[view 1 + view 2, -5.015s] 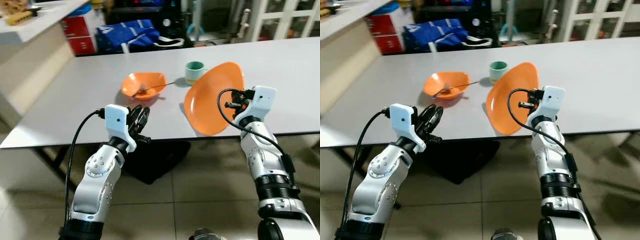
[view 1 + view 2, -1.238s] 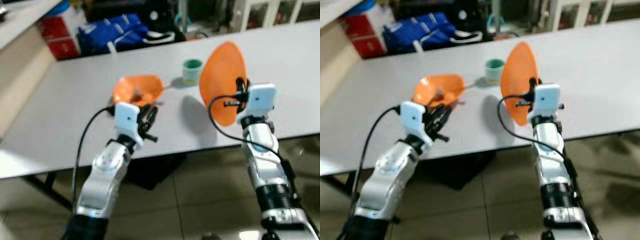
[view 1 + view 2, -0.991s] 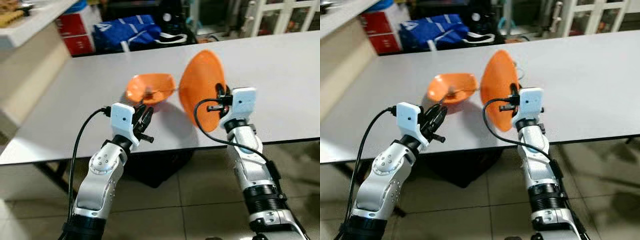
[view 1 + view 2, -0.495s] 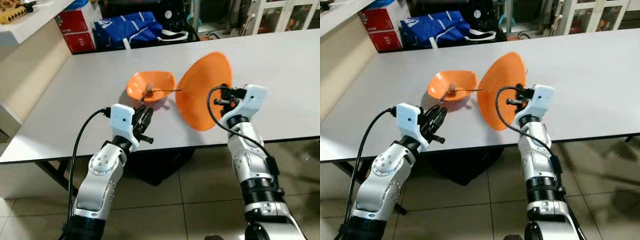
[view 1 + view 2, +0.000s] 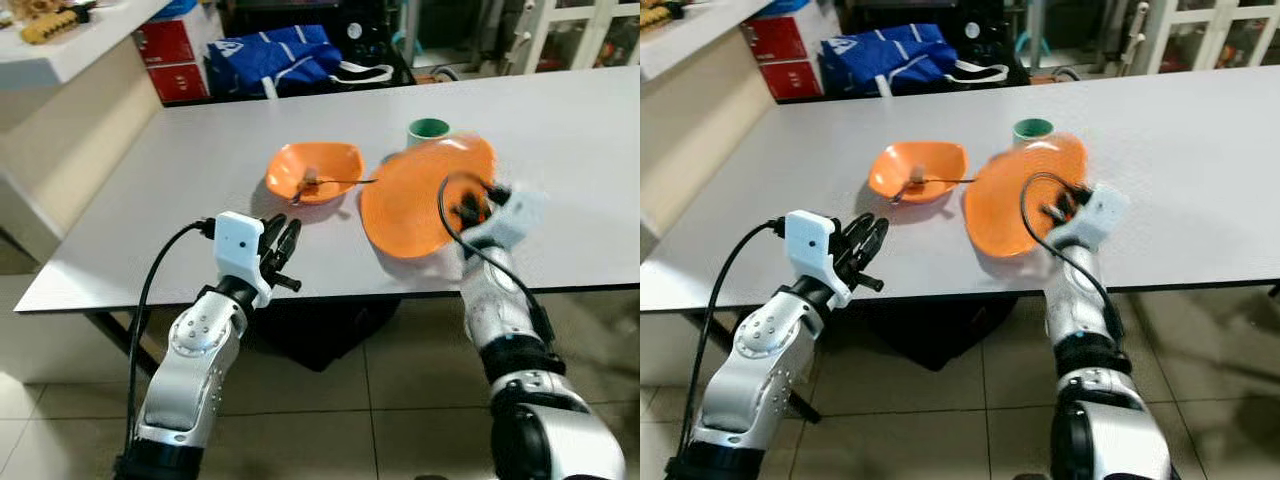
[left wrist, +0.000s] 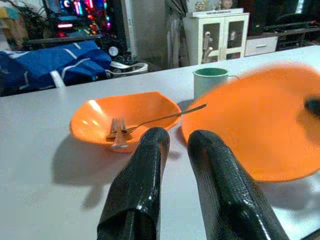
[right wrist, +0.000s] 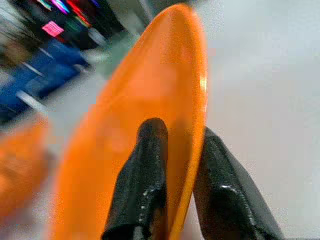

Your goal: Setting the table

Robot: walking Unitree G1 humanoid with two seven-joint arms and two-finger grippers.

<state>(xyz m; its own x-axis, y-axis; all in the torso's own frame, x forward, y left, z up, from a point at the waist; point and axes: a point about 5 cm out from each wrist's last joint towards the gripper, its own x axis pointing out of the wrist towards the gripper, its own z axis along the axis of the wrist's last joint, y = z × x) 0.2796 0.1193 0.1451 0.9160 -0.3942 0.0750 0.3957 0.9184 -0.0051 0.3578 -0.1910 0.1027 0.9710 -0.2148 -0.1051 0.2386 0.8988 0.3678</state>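
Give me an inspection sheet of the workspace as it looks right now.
Surface: grey table.
Job's things: orange plate, tilted, beside orange bowl holding a fork; green cup behind the plate.
Clutter: nothing seen.
Grippers: right gripper, jaws clamped on the plate's rim; left gripper at the table's near edge, holding nothing.
Cables: black cable along the left arm.
Surroundings: blue bag, red boxes, tiled floor.
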